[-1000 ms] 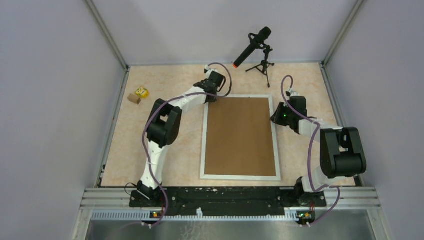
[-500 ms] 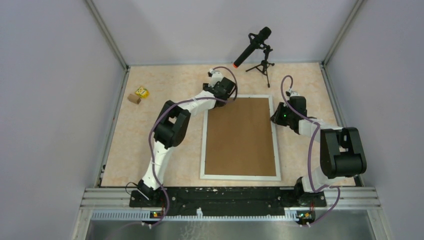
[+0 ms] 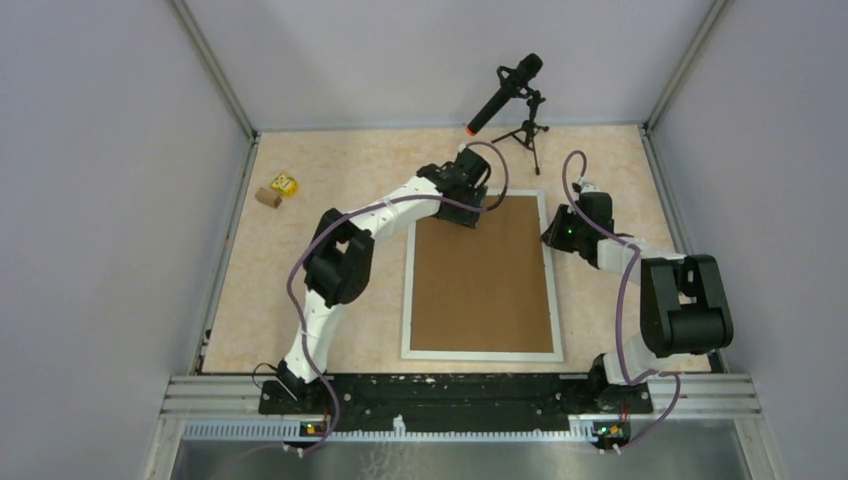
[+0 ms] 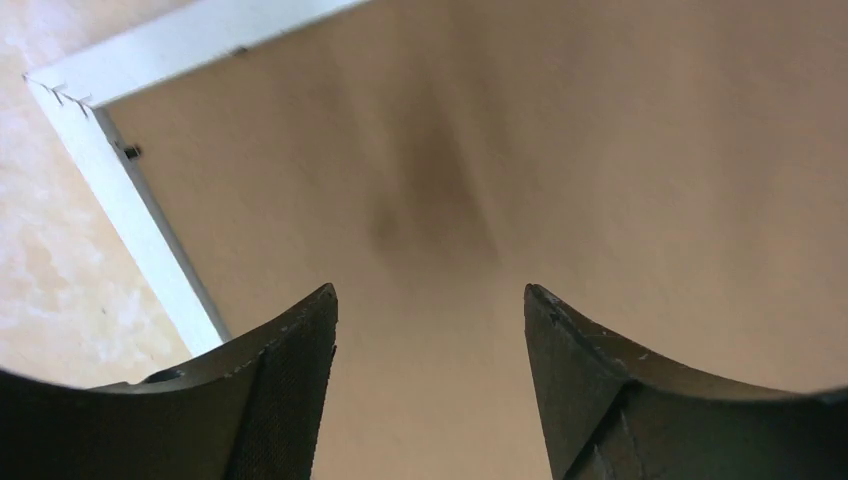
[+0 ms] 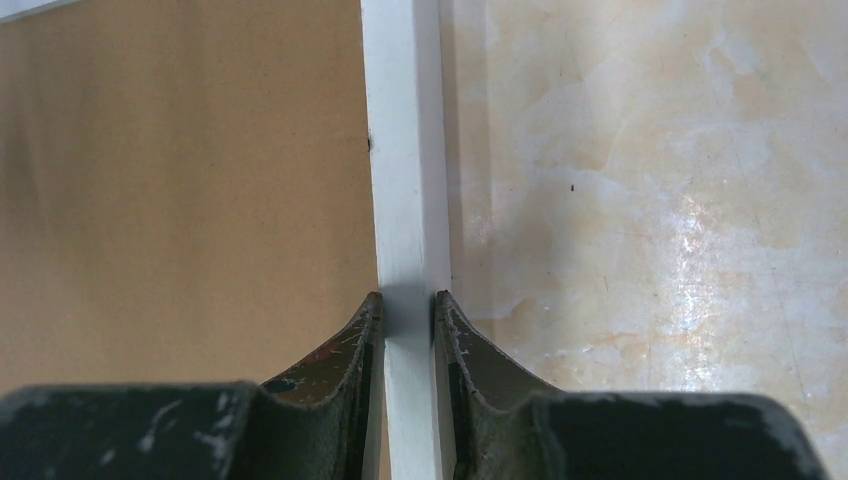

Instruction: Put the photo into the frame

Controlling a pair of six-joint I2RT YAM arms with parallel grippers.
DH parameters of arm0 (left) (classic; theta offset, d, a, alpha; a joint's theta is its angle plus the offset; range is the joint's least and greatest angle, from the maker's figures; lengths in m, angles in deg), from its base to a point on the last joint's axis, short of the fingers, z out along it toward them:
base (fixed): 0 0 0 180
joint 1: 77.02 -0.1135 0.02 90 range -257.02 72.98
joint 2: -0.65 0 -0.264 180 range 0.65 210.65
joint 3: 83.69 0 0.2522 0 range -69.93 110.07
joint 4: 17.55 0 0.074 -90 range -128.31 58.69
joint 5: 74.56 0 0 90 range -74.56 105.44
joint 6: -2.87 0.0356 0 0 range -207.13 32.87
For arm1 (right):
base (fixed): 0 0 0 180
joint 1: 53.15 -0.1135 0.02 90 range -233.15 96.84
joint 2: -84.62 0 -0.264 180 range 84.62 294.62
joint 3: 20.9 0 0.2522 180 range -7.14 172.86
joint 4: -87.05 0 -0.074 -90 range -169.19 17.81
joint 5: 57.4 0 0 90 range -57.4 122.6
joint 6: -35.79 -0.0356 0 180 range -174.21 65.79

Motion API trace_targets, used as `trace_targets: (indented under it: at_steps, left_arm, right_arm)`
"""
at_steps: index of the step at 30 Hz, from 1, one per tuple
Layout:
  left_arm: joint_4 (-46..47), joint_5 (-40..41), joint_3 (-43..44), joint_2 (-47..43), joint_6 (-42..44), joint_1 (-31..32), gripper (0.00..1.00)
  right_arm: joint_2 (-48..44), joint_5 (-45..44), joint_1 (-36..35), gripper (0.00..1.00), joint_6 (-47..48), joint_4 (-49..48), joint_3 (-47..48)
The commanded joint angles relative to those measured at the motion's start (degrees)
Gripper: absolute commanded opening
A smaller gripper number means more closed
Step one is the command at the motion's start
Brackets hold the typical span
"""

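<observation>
The large rectangular picture frame of thin white moulding point(image 3: 406, 300) is lying flat on the pale marbled table point(image 3: 330, 170). A plain brown backing board point(image 3: 480, 275) is filling its opening from rail to rail. The photo is showing in none of the views. It may be lying beneath the board, though nothing here confirms that.

The right gripper point(image 5: 408, 300) is pinching the frame's right rail. Its fingers point(image 5: 340, 350) are closed on the white moulding, one on the board side and one on the table side, so it is bracing the frame. The left gripper point(image 4: 430, 295) is hovering over the board near the frame's far-left corner. Its fingers point(image 4: 290, 350) are standing wide apart with nothing between them.

The step in hand looks like the closing-up of the frame's back: the board is sitting in the recess, one arm is steadying the frame, and the other is poised empty above it. The next move is calling for the left fingers to come down flat and lightly on the board, pressing it flush. They could instead work the small dark tab point(image 4: 131, 152) on the inner edge of the frame's left rail. Meanwhile the right grip is needing to stay firm so that the frame is not sliding. If the photo is not under the board, the board is needing to come out first.
</observation>
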Motion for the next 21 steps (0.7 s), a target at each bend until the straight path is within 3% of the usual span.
trace_targets:
  at_steps: [1, 5, 10, 16, 21]
  left_arm:
    - [-2.6, -13.6, -3.9, -15.1, 2.0, -4.2, 0.75]
    - [5.0, -26.4, -24.1, -28.7, 1.3, -11.0, 0.77]
    - [15.0, -41.7, -43.8, -40.4, 1.4, -19.0, 0.81]
    - [20.9, -53.3, -54.8, -40.4, 1.4, -25.4, 0.67]
    - [23.4, -55.7, -58.4, -36.4, 2.5, -25.7, 0.57]
  right_arm:
    - [2.3, 3.1, -0.4, 0.00, -0.7, 5.9, -2.0]
    - [1.9, 3.7, -0.3, 0.04, -0.7, 5.3, -2.5]
    - [1.5, 4.2, -0.3, 0.20, -0.7, 5.3, -3.0]
    - [1.5, 4.2, -0.3, 0.22, -0.5, 5.3, -2.7]
    - [0.6, 3.9, -0.3, 0.23, -0.1, 6.0, -2.6]
